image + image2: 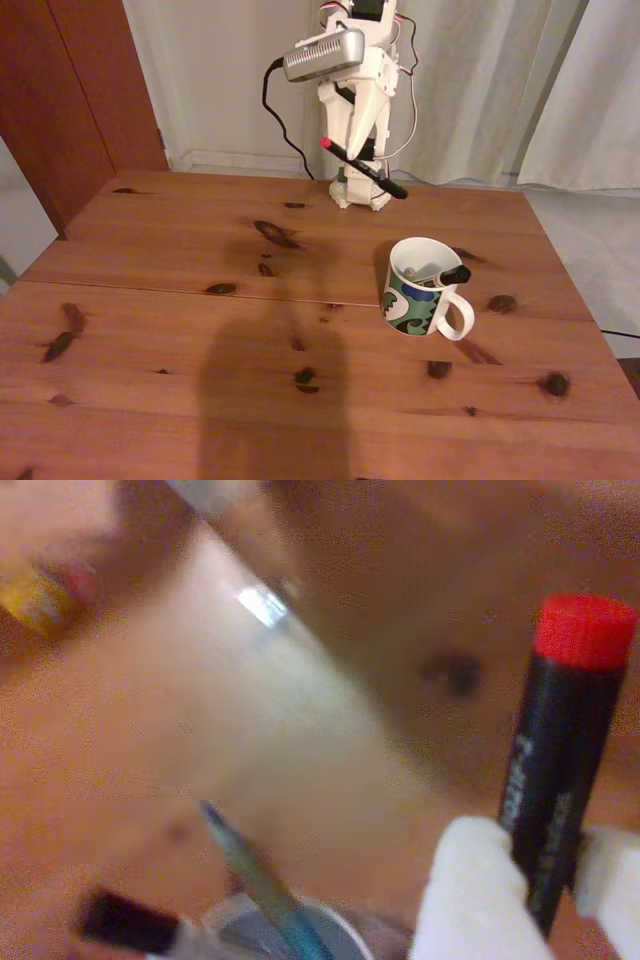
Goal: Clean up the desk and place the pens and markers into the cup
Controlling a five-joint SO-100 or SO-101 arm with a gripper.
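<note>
Black pen (556, 760) crosswise between pincer (540, 880) fingers

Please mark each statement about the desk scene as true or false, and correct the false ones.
1. The end effector grips the black pen with red tip. True.
2. The cup lies tipped on its side. False: it stands upright on the desk.
3. The cup is empty. False: in the fixed view the white marker's black cap sticks out over its rim.
4. The gripped pen hangs in the air, above the desk. True.
5. The cup's handle faces the lower right in the fixed view. True.
</note>
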